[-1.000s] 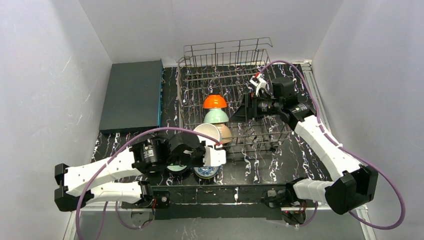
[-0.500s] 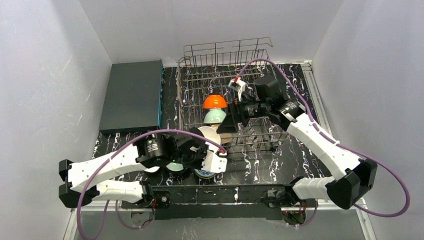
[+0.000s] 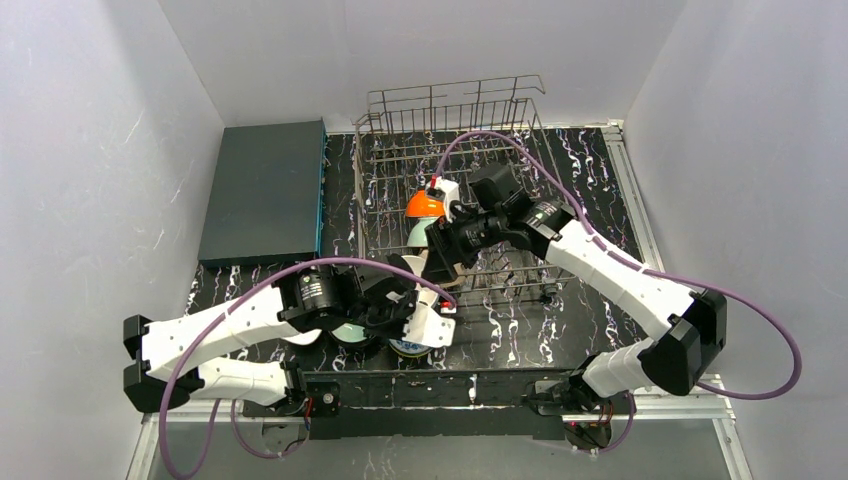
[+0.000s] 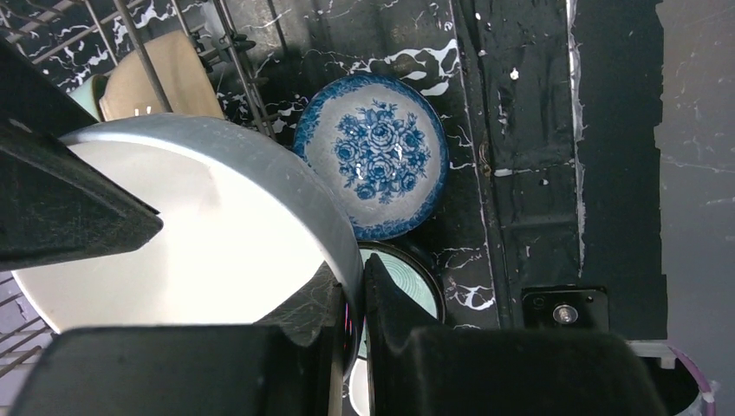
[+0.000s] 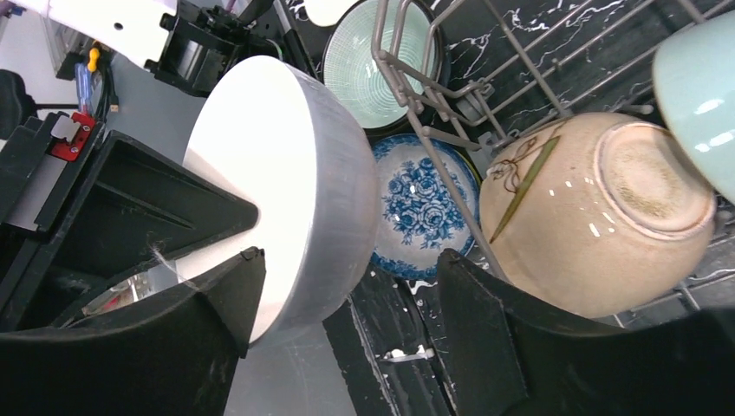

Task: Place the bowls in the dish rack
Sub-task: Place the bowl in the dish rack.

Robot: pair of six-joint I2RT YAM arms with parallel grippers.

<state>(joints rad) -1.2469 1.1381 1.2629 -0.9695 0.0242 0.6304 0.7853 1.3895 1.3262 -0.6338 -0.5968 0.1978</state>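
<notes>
My left gripper [image 4: 354, 277] is shut on the rim of a white bowl [image 4: 173, 234], which it holds tilted on edge at the front left of the dish rack [image 3: 520, 120]. My right gripper [image 5: 351, 260] is open. Its jaws stand on either side of the white bowl [image 5: 295, 182] and appear not to touch it. In the rack an orange bowl [image 3: 422, 203], a mint green bowl [image 5: 698, 87] and a peach-tan bowl [image 5: 598, 208] stand on edge in a row. A blue-and-white patterned bowl [image 4: 373, 165] and a pale green ribbed bowl [image 4: 407, 286] sit on the table under the held bowl.
A flat dark grey slab [image 3: 265, 190] lies at the back left. The rack's front wire wall [image 5: 433, 156] runs between the held bowl and the peach-tan bowl. White walls close in both sides and the back.
My right arm has swung left and forward across the rack, bringing its open gripper to the white bowl. My left gripper has kept its grip, and the bowl has tipped more on edge.
</notes>
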